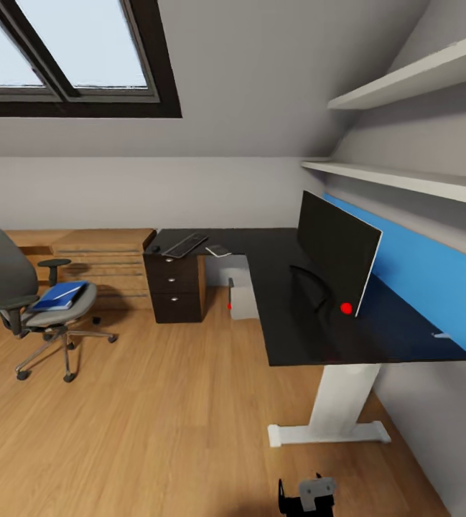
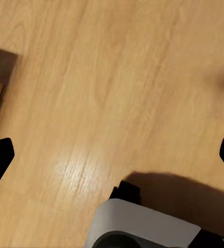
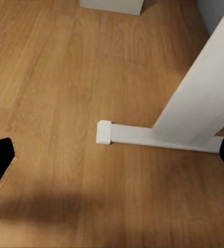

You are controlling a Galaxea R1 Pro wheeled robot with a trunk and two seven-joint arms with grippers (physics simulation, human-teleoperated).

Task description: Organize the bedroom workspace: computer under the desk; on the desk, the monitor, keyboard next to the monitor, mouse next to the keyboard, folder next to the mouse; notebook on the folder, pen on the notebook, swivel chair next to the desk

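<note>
The folder (image 1: pixel 59 295), bright blue, is seen lying flat on the seat of the swivel chair (image 1: pixel 24 298), well apart from the desk (image 1: pixel 283 287) and far from both pincers. On the desk, the monitor (image 1: pixel 337 251) stands upright; the keyboard (image 1: pixel 184 245) and mouse (image 1: pixel 156 249) lie at the far end above the drawer unit (image 1: pixel 176 283). The computer (image 1: pixel 242 296) is placed under the desk. The left gripper (image 2: pixel 112 155) and right gripper (image 3: pixel 112 160) are held wide and empty above the plank floor (image 1: pixel 154 416), the right one near the desk's white leg (image 3: pixel 194 113).
</note>
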